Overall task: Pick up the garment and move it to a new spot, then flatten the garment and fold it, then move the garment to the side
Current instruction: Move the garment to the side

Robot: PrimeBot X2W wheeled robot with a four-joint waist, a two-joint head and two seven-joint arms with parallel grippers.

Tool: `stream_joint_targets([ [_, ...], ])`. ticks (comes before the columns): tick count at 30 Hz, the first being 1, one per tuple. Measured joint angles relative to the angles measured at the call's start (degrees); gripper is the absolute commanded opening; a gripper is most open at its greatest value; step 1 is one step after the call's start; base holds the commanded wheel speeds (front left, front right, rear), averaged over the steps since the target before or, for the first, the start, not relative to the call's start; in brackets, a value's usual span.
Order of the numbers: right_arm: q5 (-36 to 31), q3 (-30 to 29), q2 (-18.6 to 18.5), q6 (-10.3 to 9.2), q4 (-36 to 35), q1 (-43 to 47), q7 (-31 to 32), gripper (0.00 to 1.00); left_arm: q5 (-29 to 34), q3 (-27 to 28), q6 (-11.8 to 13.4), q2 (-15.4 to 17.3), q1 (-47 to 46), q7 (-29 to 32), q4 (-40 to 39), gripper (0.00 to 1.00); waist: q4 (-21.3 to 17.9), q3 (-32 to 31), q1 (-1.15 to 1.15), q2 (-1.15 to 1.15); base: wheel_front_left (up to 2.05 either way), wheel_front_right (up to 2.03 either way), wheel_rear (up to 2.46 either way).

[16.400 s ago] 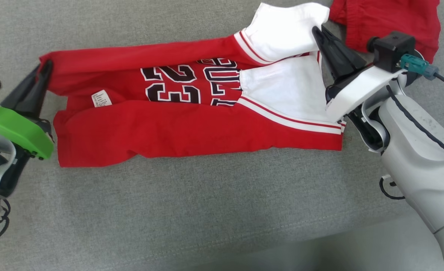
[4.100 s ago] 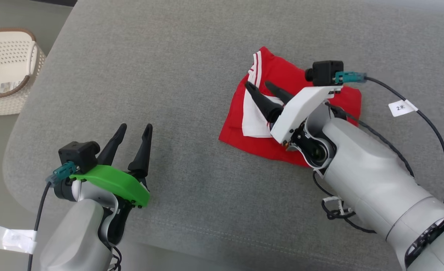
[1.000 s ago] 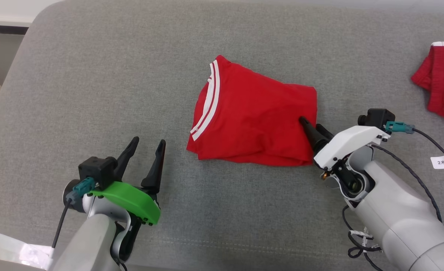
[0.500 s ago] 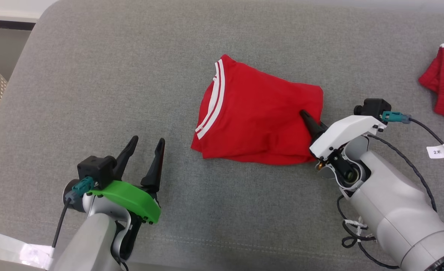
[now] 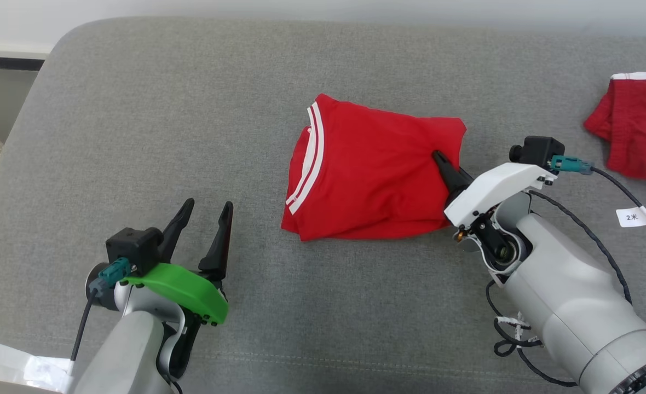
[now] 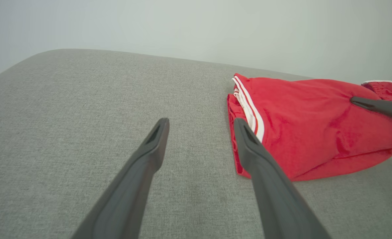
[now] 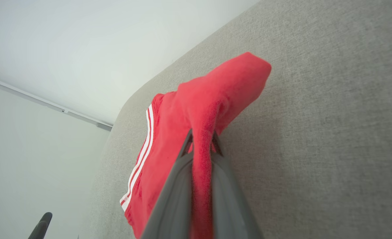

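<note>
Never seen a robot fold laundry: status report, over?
Right gripper shut on folded garment, right edge. Left gripper open, idle. Second red garment apart, far right.

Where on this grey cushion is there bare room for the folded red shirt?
Widest: the bare cushion left of the folded shirt, beyond the open left hand. Also the near strip in front of it. Crowded: the right, where the right hand pinches the shirt near another red garment.

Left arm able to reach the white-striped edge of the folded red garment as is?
Probably yes. The open left gripper points toward the white-striped edge of the folded red garment; just grey fabric cushion lies between. The right gripper pinches the opposite side.
</note>
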Motion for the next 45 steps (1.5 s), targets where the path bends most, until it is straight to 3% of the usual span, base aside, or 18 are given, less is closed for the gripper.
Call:
stream_joint_targets([
  [7, -2.91, 2.40, -1.12, 0.02, -0.75, -1.57, -0.03, 0.00, 0.33, 0.26, 0.00, 0.12, 1.40, 0.00, 0.10, 1.00, -2.29, -1.20, 0.00, 0.00, 0.00, 0.00, 0.00],
  [16, -4.41, 3.35, -5.97, 0.23, -2.38, -5.17, 0.27, 0.00, 0.32, 0.78, -0.01, 0.19, 2.14, 0.00, 0.00, 1.00, -6.05, -2.02, 0.00, 0.00, 0.00, 0.00, 0.00],
  [25, -4.63, 3.87, -10.36, 0.51, -4.42, -10.65, 5.26, 0.00, 0.33, 0.11, -0.20, 0.19, 2.24, 0.00, -0.38, 1.00, -9.22, -1.91, 0.00, 0.00, 0.00, 0.00, 0.00],
  [32, -4.83, 4.50, -16.51, 0.52, -4.43, -15.69, 11.05, 0.00, 0.34, -0.54, -0.23, 0.21, 2.14, 0.10, -0.78, 1.00, -9.52, 1.02, 0.00, 0.00, 0.00, 0.00, 0.00],
  [39, -5.70, 4.07, -21.79, 0.52, -2.85, -17.06, 13.04, 0.00, 0.51, -0.54, -0.25, 0.76, 1.94, 0.19, -1.12, 1.00, -8.61, 3.84, 0.00, 0.00, 0.00, 0.00, 0.00],
  [45, -6.80, 4.19, -22.99, 0.52, -2.90, -19.50, 13.47, 0.00, 0.49, 0.19, -0.25, 1.72, 1.89, 0.19, -1.20, 1.00, -7.87, 5.80, 0.00, 0.00, 0.00, 0.00, 0.00],
])
